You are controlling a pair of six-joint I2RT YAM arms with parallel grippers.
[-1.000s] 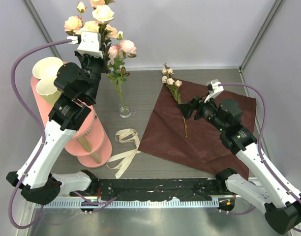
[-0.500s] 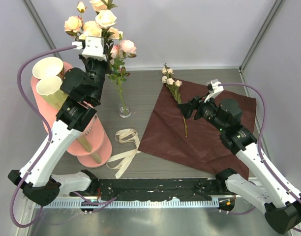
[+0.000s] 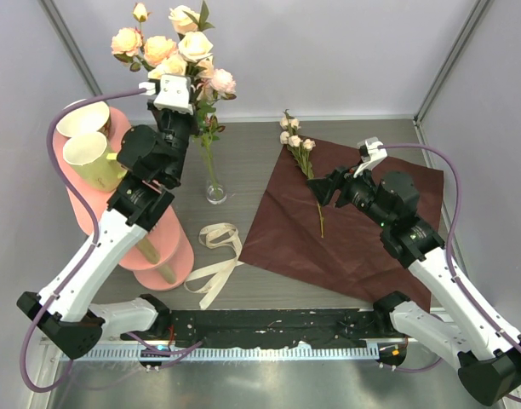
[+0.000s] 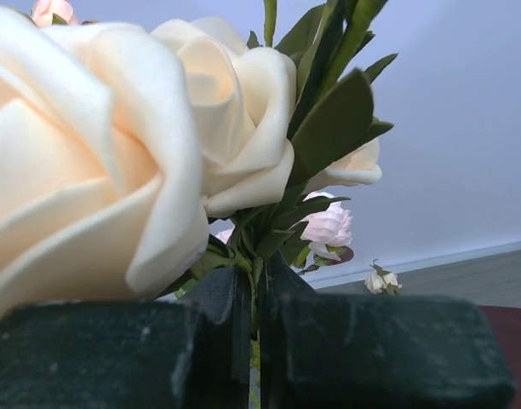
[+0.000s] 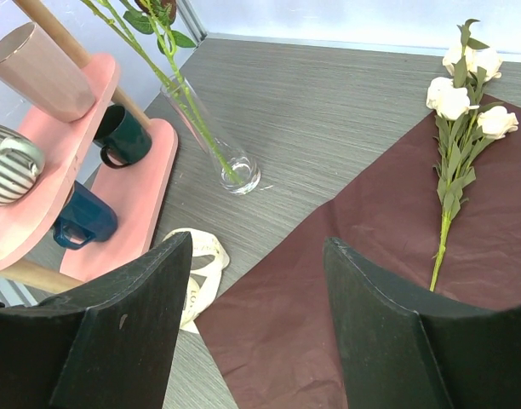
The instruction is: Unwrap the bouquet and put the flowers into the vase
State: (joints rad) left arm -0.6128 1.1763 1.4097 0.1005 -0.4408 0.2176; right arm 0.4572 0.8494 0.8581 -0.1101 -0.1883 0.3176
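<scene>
Overhead, left pincer (image 4: 254, 341) clamped tight on stems of flowers (image 3: 171, 47), blooms raised above vase (image 3: 215, 192). Thin green stems standing in vase on surface (image 3: 260, 153). Right pincer (image 5: 256, 332) spread wide, gripping nothing, above dark red paper (image 3: 354, 234). One sprig (image 3: 306, 164) flat on paper. Ribbon (image 3: 216, 256) loose near vase.

Both arms have white links (image 3: 94, 256), black joints (image 3: 150, 153) and looping purple cables (image 3: 454, 213).
</scene>
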